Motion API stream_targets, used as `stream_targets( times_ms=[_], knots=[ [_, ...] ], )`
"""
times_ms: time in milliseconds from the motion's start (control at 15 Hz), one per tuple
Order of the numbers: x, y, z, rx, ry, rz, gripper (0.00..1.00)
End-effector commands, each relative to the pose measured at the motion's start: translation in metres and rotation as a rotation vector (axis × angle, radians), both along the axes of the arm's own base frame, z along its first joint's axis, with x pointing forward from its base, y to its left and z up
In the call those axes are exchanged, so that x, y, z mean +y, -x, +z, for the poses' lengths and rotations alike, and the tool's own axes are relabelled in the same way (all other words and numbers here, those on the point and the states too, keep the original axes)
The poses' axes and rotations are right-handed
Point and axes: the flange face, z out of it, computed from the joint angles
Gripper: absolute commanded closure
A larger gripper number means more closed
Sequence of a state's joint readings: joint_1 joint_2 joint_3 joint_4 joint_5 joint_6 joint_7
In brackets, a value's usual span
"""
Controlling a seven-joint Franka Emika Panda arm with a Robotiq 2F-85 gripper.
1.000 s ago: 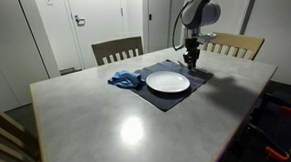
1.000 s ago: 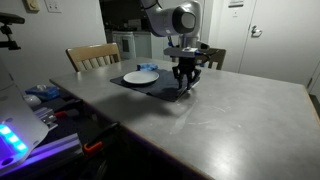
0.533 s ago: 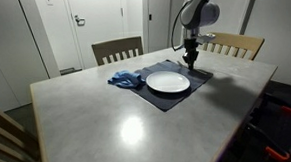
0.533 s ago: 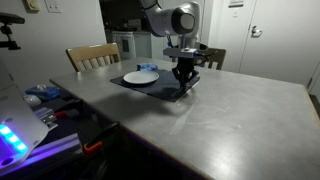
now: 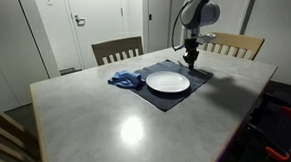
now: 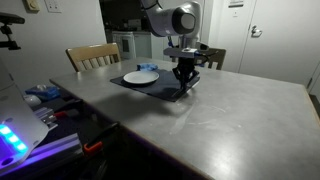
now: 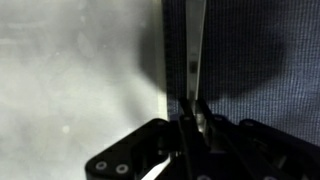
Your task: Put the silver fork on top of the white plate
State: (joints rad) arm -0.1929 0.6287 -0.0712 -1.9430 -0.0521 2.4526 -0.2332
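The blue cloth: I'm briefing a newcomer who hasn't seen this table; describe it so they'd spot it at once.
On the grey table, find the dark placemat near the far edge. The blue cloth lies crumpled at the mat's end beside the white plate, opposite the gripper closed on the silver fork. It is the only blue, soft thing there.

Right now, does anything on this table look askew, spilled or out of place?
Only the blue cloth: it lies crumpled beside the white plate, at the dark mat's corner rather than folded flat. Nothing looks spilled or broken. The silver fork sits near the mat's edge, pinched by the gripper.
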Motion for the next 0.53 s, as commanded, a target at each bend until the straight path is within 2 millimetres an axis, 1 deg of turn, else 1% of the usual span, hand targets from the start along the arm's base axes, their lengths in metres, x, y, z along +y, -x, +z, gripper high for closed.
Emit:
stream_targets(
  times_ms=[0,467],
  knots=[
    [-0.012,0.001,0.004,0.013,0.002,-0.010,0.97],
    [-0.018,0.011,0.014,0.051,0.041,-0.043,0.97]
  ],
)
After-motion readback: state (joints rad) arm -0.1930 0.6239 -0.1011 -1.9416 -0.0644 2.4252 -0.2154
